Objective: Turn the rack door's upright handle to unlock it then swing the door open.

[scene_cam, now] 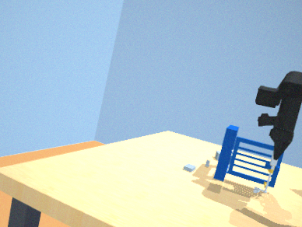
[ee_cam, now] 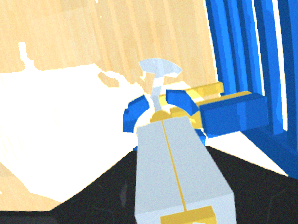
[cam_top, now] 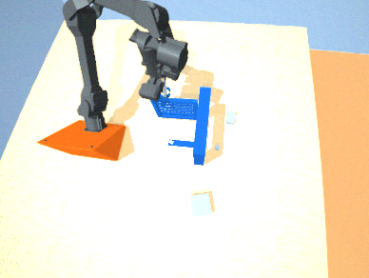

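The blue slatted door (cam_top: 178,116) (scene_cam: 251,179) (ee_cam: 276,112) stands swung out from the blue frame (cam_top: 202,129) (scene_cam: 226,155), roughly square to it in the top view. The handle (scene_cam: 267,183) (ee_cam: 157,90) is a thin grey upright rod with yellow parts and a flat foot, passing through a blue ring (ee_cam: 182,100) at the door's free side. My gripper (cam_top: 164,92) (scene_cam: 275,159) (ee_cam: 169,157) points down and is shut on the top of the handle. The grip itself is mostly hidden by the fingers; the handle's exact turn is hard to tell.
A short blue arm (cam_top: 184,143) sticks out from the frame's near end. Beyond the frame lie a pale block (cam_top: 231,117) and a small grey piece (cam_top: 217,148). A pale square block (cam_top: 202,205) (scene_cam: 189,167) lies nearer the front. The orange base (cam_top: 90,143) stands left.
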You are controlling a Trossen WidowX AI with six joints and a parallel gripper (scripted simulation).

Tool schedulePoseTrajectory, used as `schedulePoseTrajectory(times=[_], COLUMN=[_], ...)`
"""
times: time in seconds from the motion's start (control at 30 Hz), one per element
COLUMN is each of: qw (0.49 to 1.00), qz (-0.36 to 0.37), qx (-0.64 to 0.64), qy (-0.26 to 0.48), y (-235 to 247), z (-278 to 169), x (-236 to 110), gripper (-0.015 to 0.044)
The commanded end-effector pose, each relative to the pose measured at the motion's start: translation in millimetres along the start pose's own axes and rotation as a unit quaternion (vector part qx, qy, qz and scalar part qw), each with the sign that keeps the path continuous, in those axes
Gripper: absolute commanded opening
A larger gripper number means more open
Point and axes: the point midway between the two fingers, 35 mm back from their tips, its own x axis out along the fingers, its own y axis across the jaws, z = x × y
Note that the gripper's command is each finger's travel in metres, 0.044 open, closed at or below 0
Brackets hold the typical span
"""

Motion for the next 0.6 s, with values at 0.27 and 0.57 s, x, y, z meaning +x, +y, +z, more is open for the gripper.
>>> schedulePoseTrajectory(times=[0.27, 0.57], qw=[1.0, 1.0], qz=[0.002, 0.002], qx=[0.007, 0.007], qy=[-0.001, -0.001], y=[1.1, 1.1], z=[0.3, 0.3], x=[-0.3, -0.3], gripper=[0.0075, 0.0295])
